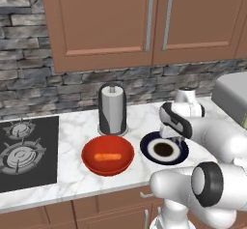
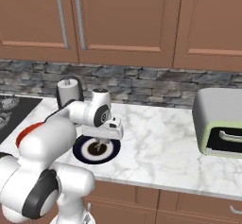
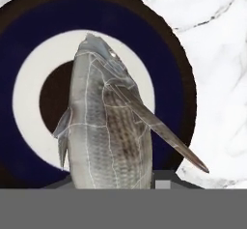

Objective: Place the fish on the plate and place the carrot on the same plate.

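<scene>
The fish [image 3: 107, 126], grey and scaly with a long thin fin, hangs roughly level in my gripper [image 1: 177, 139], which is shut on it. It hangs directly above the plate [image 3: 169, 54], a round dish with a navy rim, a white ring and a dark centre, which stands on the marble counter [image 1: 144, 146]. My fingers are mostly hidden behind the fish's body. The carrot [image 1: 107, 157], a short orange stick, lies inside the red bowl to the plate's left. From the right base view my gripper [image 2: 99, 142] hovers just over the plate [image 2: 80, 150].
The red bowl [image 1: 91, 166] sits close beside the plate. A paper towel holder [image 1: 112, 108] stands behind them. The black cooktop [image 1: 24, 150] is at far left, and a toaster oven [image 2: 222, 124] at far right. The counter's front edge runs just below the plate.
</scene>
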Controlling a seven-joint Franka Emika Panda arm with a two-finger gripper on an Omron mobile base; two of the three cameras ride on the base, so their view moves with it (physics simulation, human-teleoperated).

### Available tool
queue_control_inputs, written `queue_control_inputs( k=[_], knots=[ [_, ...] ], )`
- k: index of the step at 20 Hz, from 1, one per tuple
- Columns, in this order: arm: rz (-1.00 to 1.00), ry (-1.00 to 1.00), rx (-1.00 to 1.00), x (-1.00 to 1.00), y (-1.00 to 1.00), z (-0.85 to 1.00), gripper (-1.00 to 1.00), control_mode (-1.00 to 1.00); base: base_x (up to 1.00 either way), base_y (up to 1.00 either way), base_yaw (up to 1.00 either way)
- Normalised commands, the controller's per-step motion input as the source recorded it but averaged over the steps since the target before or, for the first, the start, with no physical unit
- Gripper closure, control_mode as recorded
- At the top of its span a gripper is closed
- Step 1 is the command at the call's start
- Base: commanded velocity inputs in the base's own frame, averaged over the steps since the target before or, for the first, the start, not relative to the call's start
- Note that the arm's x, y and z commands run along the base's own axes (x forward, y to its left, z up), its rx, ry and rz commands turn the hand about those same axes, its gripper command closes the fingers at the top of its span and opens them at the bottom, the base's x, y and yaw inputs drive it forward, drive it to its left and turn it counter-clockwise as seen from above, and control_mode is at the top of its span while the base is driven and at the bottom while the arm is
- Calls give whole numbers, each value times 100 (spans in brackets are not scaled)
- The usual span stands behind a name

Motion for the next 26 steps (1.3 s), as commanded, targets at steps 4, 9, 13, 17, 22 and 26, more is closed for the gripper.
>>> queue_control_inputs(
  k=[4, 9, 13, 17, 22, 26],
  knots=[
    [0, 0, 0, 22, 0, -19, 100, -100, 0, 0, 0],
    [0, 0, 2, 14, -7, -24, 100, -100, 0, 0, 0],
    [0, 0, 3, 1, -12, -22, 100, -100, 0, 0, 0],
    [0, 0, 3, 0, -7, -17, 100, -100, 0, 0, 0],
    [0, 0, 0, 0, 0, -5, 100, -100, 0, 0, 0],
    [0, 0, 0, 0, 0, 0, -100, -100, 0, 0, 0]
  ],
)
